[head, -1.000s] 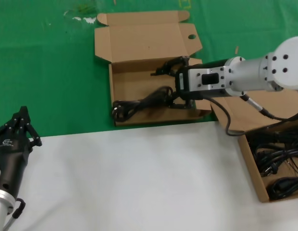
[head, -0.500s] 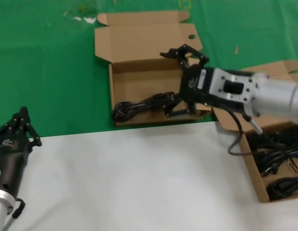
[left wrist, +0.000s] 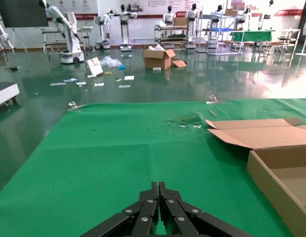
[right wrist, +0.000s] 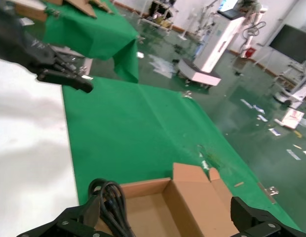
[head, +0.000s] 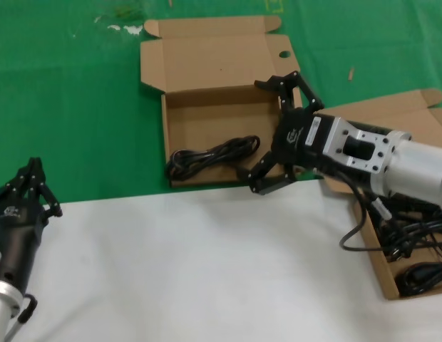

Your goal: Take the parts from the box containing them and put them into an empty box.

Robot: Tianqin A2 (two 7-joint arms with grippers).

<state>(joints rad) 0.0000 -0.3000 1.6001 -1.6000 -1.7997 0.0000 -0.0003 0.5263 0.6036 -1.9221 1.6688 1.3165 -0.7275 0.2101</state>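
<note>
The wide shallow box (head: pixel 207 60) with a round hole in its flap lies open on the green cloth. One black cable bundle (head: pixel 210 155) lies inside it along the front wall. My right gripper (head: pixel 261 137) is open and empty, hovering over the box's right end, just right of the cable. The right wrist view shows the cable (right wrist: pixel 111 205) and the box floor (right wrist: pixel 192 207) between the spread fingers. The deeper plain-lidded box (head: pixel 369 246) stands at the right with several black cables (head: pixel 413 235) in it, partly hidden by my right arm. My left gripper (head: pixel 34 174) is parked at the left, shut (left wrist: pixel 159 186).
A white cloth (head: pixel 192 271) covers the near half of the table and green cloth (head: pixel 71 107) the far half. The plain box's lid (head: pixel 392 107) lies open behind my right arm. Pale scuffs (head: pixel 125 25) mark the green cloth at the back left.
My right gripper has opened wide and drawn back to the right and nearer; the black cable it was on now lies loose in the shallow box. The left arm has not moved.
</note>
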